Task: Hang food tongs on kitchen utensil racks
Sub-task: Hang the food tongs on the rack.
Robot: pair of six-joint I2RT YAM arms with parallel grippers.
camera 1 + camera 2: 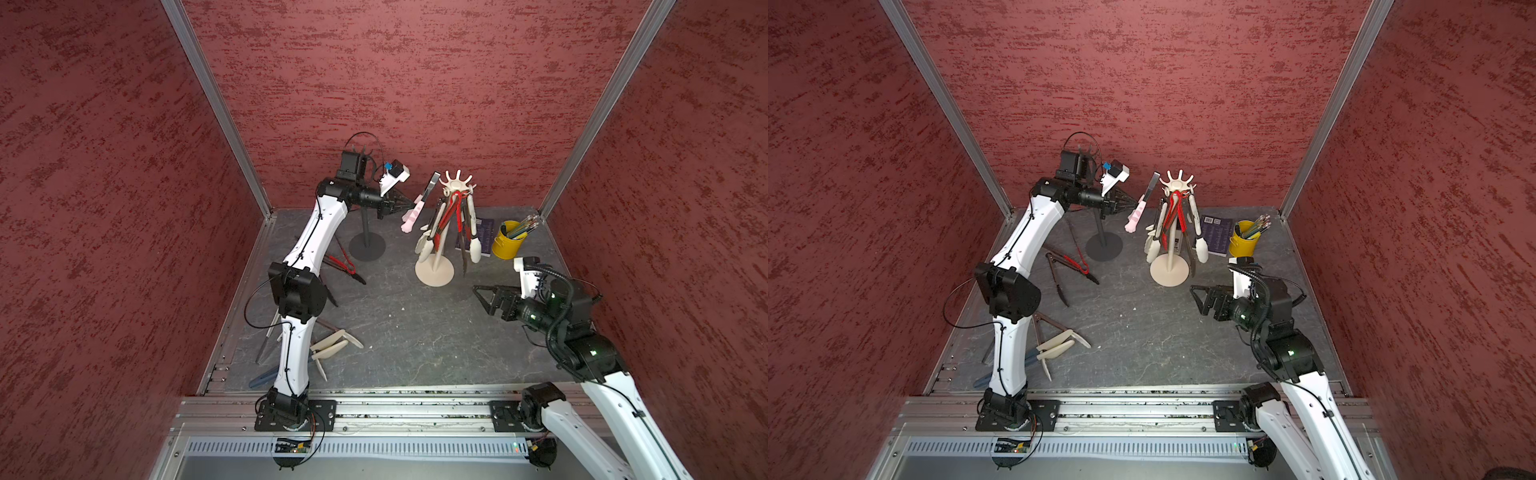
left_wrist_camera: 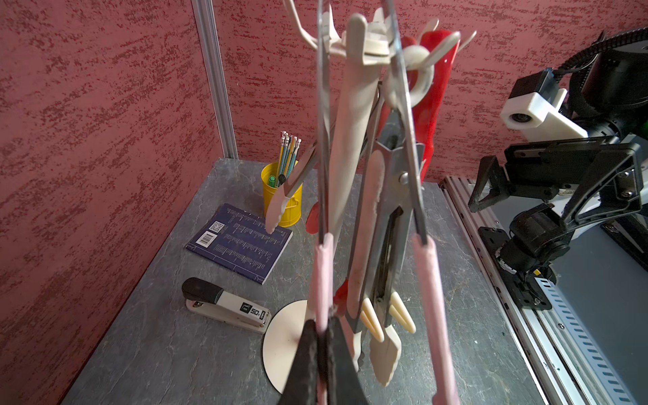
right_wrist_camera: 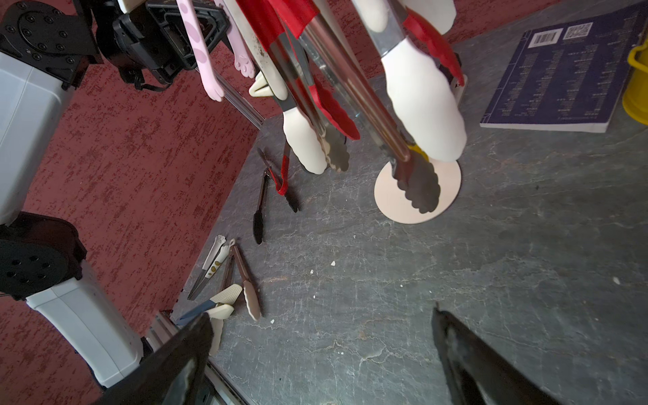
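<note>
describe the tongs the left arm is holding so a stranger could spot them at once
Find the cream-white pole rack with a crown of upturned hooks near the back wall, crowded with hanging tongs. Beside it, toward the dark grey rack, the left gripper holds the metal tongs with pink cat-paw tips in the air. They are the only pink pair.

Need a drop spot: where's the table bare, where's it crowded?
Bare: the wide middle patch between cream rack base, right gripper and front rail; also the narrow gap between that base and the dark rack base. Crowded: loose tongs along the left arm's side; book, yellow cup on the far right, stapler just behind the cream rack.
</note>
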